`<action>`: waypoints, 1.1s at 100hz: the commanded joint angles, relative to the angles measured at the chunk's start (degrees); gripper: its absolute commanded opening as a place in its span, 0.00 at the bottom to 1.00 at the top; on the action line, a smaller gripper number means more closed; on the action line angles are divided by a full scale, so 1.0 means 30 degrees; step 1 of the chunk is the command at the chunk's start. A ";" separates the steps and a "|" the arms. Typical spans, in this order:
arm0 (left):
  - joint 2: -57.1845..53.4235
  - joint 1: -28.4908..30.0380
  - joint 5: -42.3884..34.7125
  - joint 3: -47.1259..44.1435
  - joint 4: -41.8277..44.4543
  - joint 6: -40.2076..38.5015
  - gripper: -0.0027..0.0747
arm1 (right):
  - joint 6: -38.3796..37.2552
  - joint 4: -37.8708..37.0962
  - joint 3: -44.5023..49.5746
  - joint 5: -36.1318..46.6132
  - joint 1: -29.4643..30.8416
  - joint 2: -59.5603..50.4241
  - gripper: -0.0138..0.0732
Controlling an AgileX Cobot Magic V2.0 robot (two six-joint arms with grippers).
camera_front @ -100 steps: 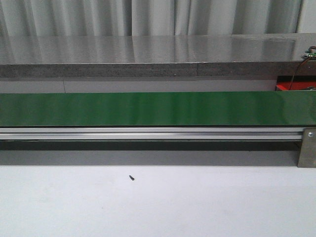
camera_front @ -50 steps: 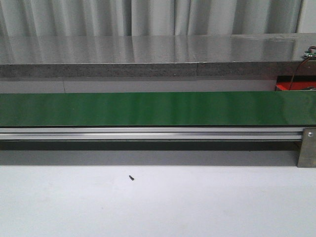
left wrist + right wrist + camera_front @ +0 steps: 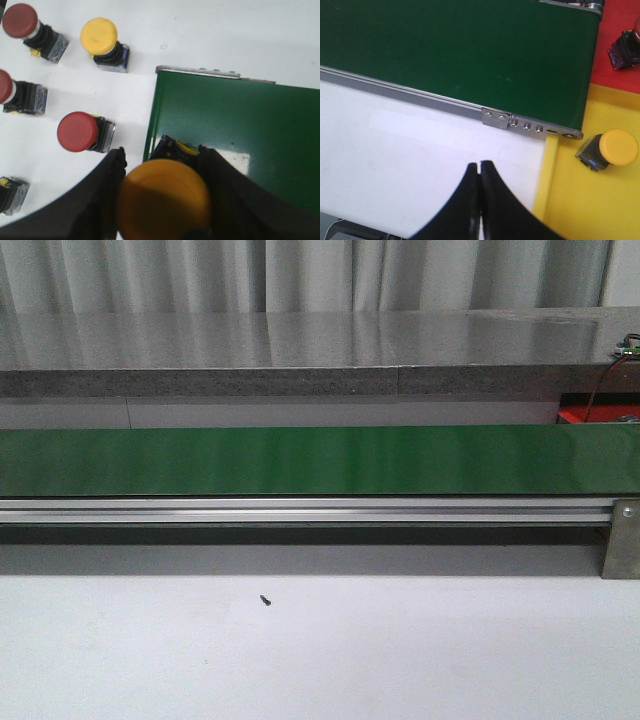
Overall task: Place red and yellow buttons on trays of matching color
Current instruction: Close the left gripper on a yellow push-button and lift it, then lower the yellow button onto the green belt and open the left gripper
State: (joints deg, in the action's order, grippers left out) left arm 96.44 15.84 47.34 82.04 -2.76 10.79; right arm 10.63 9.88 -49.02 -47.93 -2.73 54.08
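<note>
From where I stand, nearest me is the white table (image 3: 400, 660) with a small dark speck (image 3: 266, 600) on it, then the green belt (image 3: 300, 460), and behind it a grey counter (image 3: 300, 350) and curtains. Across the last second the front view looks the same: the belt is bare along its whole visible length and neither arm appears there. So I judge that no button is now travelling down the belt; the sorting waits on the next drop.

At the belt's loading end, the left gripper (image 3: 162, 200) is clamped on a yellow button (image 3: 162, 200), its fingers pressed to either side of the cap, held over the edge of the belt. I take it this button is about to be set down there.

Beside it on the table I count one more yellow button (image 3: 100, 36) and three red buttons (image 3: 77, 131) (image 3: 20, 21) (image 3: 4, 86), plus one partly hidden body (image 3: 11, 194) whose colour I cannot tell.

At the far end, the right gripper (image 3: 479, 200) hangs over the table with its fingers pressed together, holding nothing. One yellow button (image 3: 615, 147) already lies on the yellow tray (image 3: 570, 210). On the red tray (image 3: 620, 75) sits one button body (image 3: 626, 47), red cap partly in view.
</note>
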 commanded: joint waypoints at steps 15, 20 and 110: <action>0.0213 -0.0522 -0.0573 0.0773 -0.0209 0.0399 0.17 | 0.0001 0.0023 -0.0498 0.0792 -0.0005 -0.0244 0.08; 0.0507 -0.0522 -0.0573 0.0773 -0.0332 0.0399 0.17 | 0.0001 0.0023 -0.0498 0.0792 -0.0005 -0.0244 0.08; 0.1980 -0.0546 -0.0462 0.0773 -0.1347 0.0881 0.17 | 0.0001 0.0023 -0.0498 0.0792 -0.0005 -0.0244 0.08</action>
State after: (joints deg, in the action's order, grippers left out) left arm 103.89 14.55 48.12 82.55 -5.98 13.28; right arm 10.63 9.88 -49.02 -47.93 -2.73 54.08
